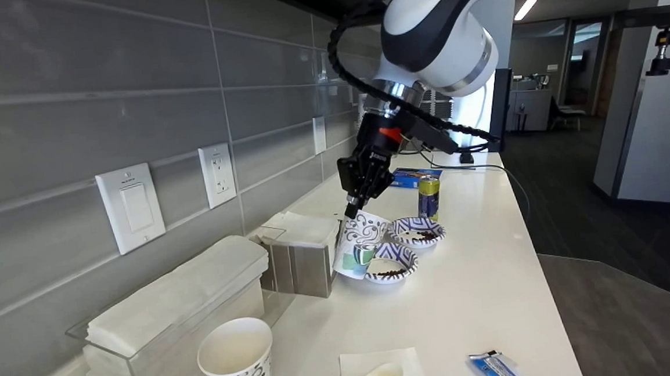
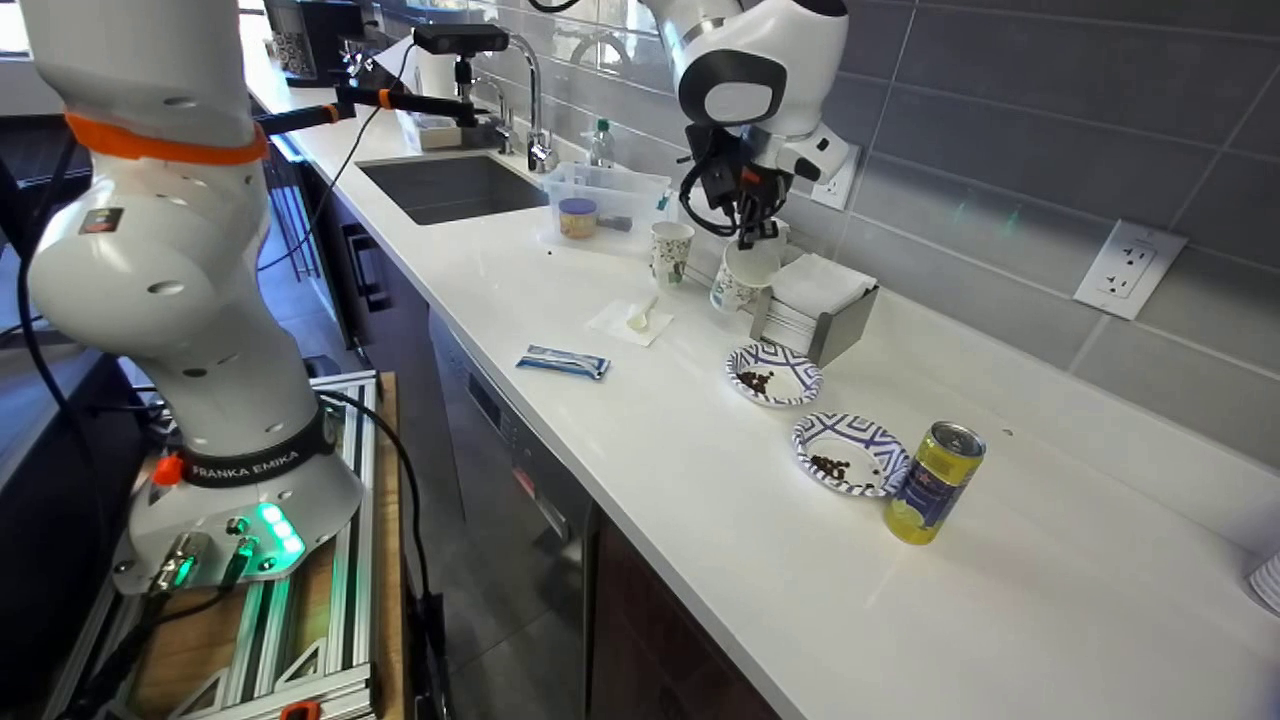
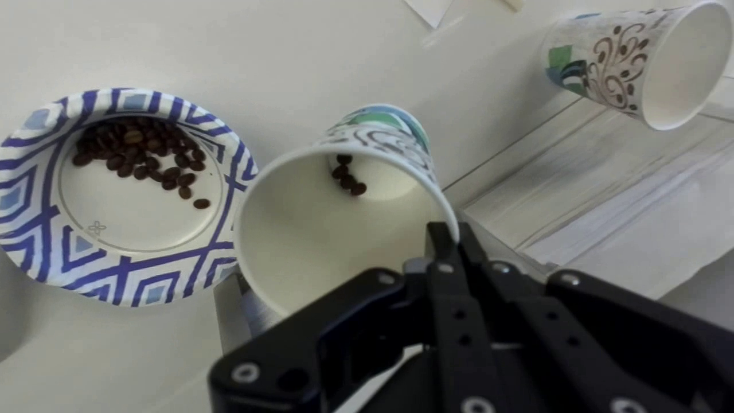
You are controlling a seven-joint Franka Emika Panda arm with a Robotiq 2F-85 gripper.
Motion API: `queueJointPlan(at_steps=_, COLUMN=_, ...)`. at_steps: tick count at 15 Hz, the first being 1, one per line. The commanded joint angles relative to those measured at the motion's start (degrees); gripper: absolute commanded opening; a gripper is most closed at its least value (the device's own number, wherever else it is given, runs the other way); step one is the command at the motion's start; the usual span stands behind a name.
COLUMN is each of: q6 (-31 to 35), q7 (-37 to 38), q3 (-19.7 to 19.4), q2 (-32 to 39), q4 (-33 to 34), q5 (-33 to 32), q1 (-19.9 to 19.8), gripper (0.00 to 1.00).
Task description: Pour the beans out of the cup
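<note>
The gripper [image 3: 455,236] is clenched on the cup [image 3: 324,229] at its rim, one finger inside the paper side and one outside; that hold leaves most of the mouth free, which suits pouring. The cup slants below the fingertips, mouth turned up toward the gripper, and from here I can't tell whether its base meets the counter [image 1: 469,284]. A few beans [image 3: 347,179] lie together at its bottom, where floor meets side, so the lean looks too slight to send them out. With so few in there, I'd say little is left to pour.

Just off the gripper's tip, beside the cup, sits the near bowl [image 3: 135,215] with a dark heap of beans, placed, I suppose, to catch the pour. Farther from the gripper is the far bowl [image 2: 860,442], which holds beans too, just beside the can [image 2: 935,485]. Away from both bowls, on the gripper's opposite side, stands the other cup [image 3: 608,66]. The napkin box [image 1: 308,271] is close by the cup toward the wall [image 1: 272,110], likely leaving the gripper little room there.

Next, as I judge it, the mouth must come over the near bowl and the gripper roll further. Only a thin edge is pinched, so the paper might bend and beans could miss.
</note>
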Motion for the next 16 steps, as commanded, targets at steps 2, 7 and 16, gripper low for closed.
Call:
queueJointPlan(at_steps=2, q6=-10.1, q7=-20.0, q3=0.4, q2=0.6, q4=1.1, q5=15.3, q1=-6.0, gripper=0.01)
queueJointPlan(at_steps=7, q6=-27.6, q7=-35.1, q3=-4.4, q2=4.1, q4=4.3, q5=24.5, q1=-10.6, gripper=0.01)
queueJointPlan(at_steps=16, q6=-50.4, q7=-42.5, q3=-8.8, q2=18.0, q4=18.9, q5=31.0, q1=-15.8, gripper=0.01)
